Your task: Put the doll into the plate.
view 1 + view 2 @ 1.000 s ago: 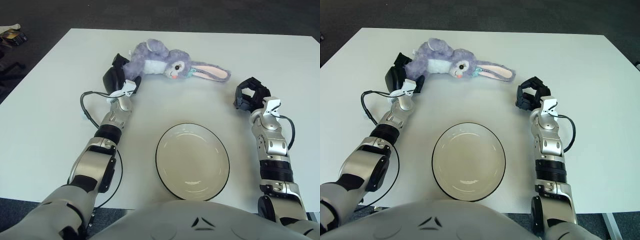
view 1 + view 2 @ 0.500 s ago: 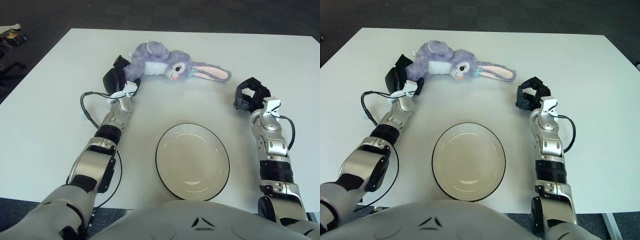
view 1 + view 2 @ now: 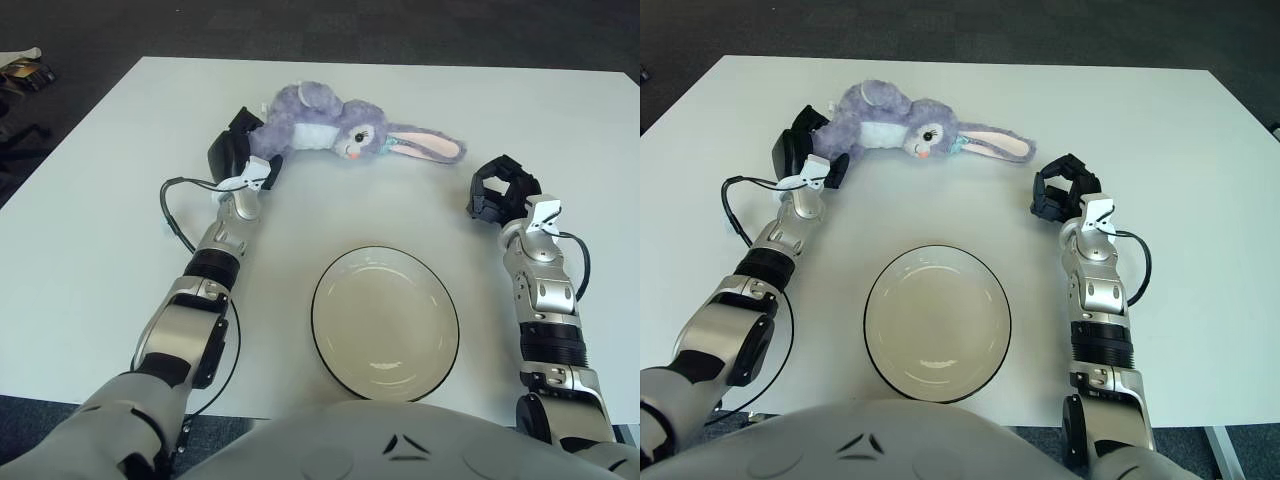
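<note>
The left hand [image 3: 238, 158] is closing on the doll [image 3: 330, 125] at its rear end — the rest is trailing off to the hand's right. The plate [image 3: 385, 323] is lying nearer the robot, to the right. The right hand [image 3: 500, 188] is idling, curled and holding nothing. Risk: an end grip lets the limp doll sag and slip — or drape over the rim.

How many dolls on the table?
1. The doll lies at the table's far side, beyond the plate, left hand at its rear end.
</note>
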Action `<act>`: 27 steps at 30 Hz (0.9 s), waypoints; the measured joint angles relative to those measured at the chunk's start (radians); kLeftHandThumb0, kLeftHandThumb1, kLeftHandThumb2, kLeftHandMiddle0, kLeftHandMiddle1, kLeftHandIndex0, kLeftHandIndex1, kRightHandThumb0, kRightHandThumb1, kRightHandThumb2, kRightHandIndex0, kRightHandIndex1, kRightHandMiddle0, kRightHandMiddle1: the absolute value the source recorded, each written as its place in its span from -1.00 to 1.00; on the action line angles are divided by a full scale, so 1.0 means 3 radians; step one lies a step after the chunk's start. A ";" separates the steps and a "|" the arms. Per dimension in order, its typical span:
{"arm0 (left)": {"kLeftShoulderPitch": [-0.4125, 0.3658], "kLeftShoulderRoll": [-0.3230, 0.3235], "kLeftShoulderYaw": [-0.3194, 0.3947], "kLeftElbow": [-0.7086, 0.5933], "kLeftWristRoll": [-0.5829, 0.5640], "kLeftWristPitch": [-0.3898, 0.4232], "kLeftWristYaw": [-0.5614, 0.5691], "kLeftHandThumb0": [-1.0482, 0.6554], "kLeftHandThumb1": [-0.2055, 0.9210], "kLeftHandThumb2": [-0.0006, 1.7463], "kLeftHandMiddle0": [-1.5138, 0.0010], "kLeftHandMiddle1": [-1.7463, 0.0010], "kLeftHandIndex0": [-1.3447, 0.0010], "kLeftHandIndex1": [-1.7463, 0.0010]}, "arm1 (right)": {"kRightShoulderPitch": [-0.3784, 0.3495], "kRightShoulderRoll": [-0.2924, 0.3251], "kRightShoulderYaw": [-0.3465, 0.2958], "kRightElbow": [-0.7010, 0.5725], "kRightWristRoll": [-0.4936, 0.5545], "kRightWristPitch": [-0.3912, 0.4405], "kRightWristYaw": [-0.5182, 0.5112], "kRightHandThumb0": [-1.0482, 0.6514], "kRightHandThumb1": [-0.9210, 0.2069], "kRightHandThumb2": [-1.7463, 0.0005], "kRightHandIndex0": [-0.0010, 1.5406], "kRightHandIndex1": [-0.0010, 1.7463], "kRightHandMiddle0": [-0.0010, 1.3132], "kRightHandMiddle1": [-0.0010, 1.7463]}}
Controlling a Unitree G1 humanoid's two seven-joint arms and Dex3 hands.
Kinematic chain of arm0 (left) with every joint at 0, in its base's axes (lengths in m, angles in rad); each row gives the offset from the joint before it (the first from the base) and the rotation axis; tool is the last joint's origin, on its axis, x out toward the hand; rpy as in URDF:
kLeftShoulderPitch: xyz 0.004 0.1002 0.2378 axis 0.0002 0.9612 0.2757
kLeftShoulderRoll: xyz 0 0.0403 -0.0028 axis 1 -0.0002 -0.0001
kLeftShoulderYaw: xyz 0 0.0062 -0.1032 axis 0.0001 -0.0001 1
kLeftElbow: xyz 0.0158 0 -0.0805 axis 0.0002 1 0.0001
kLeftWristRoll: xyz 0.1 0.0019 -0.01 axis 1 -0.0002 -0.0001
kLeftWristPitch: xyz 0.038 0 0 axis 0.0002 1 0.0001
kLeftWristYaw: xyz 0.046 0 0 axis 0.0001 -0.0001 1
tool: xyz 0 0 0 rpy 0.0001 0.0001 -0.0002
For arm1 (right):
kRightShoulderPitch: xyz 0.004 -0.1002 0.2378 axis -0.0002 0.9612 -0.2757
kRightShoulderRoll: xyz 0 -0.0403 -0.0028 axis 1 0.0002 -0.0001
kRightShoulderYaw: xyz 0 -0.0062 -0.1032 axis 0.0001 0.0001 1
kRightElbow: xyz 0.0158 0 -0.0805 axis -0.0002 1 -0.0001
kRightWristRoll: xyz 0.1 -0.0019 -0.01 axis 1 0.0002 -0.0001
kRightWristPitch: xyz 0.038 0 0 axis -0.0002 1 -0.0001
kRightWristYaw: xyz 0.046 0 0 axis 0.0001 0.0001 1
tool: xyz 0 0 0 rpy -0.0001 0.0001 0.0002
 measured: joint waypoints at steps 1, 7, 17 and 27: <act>0.0033 -0.0004 0.0002 -0.0073 0.0001 0.0021 -0.0017 0.24 -0.85 0.87 -0.37 -0.38 -0.28 -1.00 | -0.0001 -0.0001 -0.0001 0.0000 0.0000 0.0000 0.0005 -0.31 -0.05 -0.41 0.55 1.00 -0.15 1.00; 0.0210 -0.0026 0.0001 -0.0491 0.0041 0.0216 -0.0115 0.24 -0.78 0.81 -0.36 -0.35 -0.23 -1.00 | -0.0002 -0.0006 -0.0002 0.0001 0.0000 0.0000 0.0016 -0.30 -0.07 -0.39 0.54 1.00 -0.16 1.00; 0.0563 -0.0031 -0.0026 -0.1433 0.0170 0.0688 -0.0483 0.23 -0.78 0.81 -0.36 -0.37 -0.22 -1.00 | -0.0002 -0.0006 -0.0004 0.0002 0.0000 0.0007 0.0020 -0.30 -0.06 -0.40 0.55 1.00 -0.16 1.00; 0.0745 -0.0030 -0.0011 -0.1852 0.0108 0.0810 -0.0845 0.23 -0.83 0.85 -0.39 -0.37 -0.23 -1.00 | -0.0012 -0.0005 0.0000 0.0011 0.0000 0.0007 0.0020 -0.30 -0.09 -0.38 0.53 1.00 -0.17 1.00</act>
